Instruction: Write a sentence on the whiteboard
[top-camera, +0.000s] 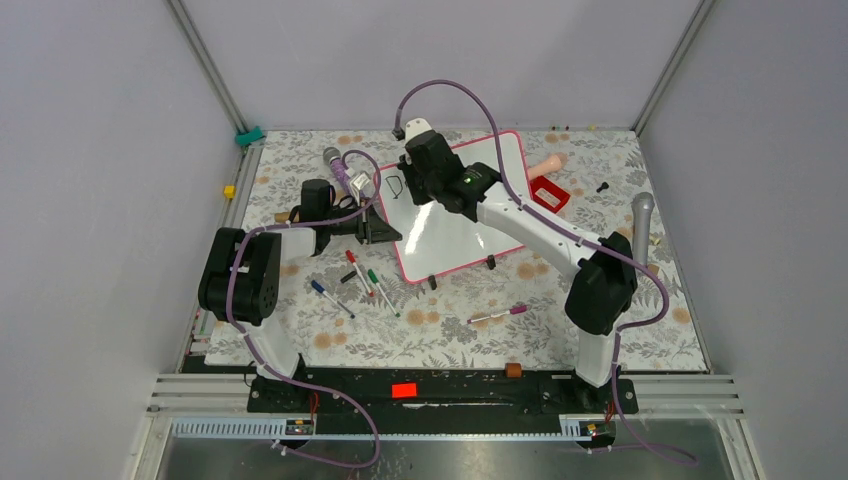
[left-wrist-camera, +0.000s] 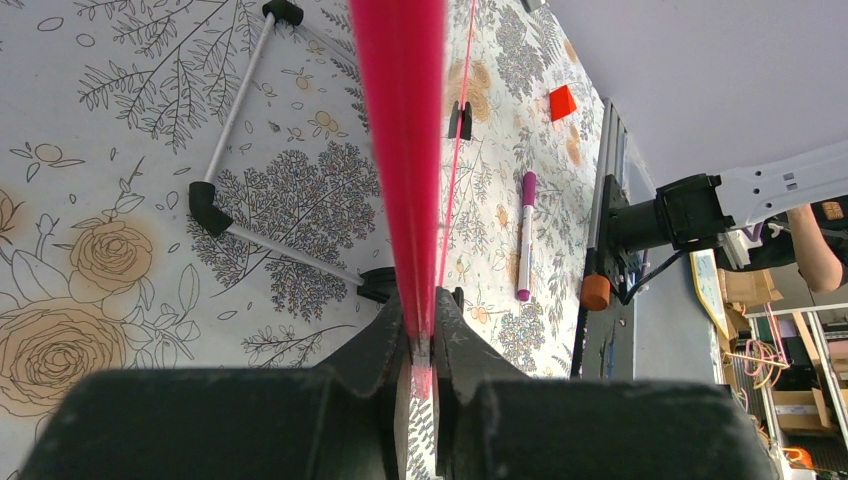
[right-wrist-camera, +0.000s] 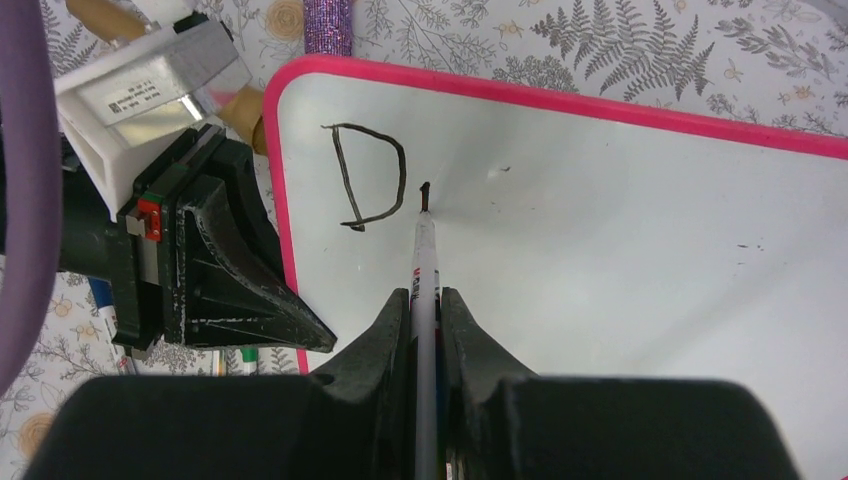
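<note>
On pink-framed glossy whiteboard (right-wrist-camera: 620, 260): black "D" (right-wrist-camera: 345, 180), short stroke (right-wrist-camera: 425, 192); left jaws clamp frame edge, right jaws clamp marker (right-wrist-camera: 426, 265).

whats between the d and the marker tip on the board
Nothing: in the right wrist view only a bare strip of whiteboard separates the D from the marker tip.

A black handwritten "D" (right-wrist-camera: 403, 172) stands on the whiteboard (right-wrist-camera: 620, 270).
</note>
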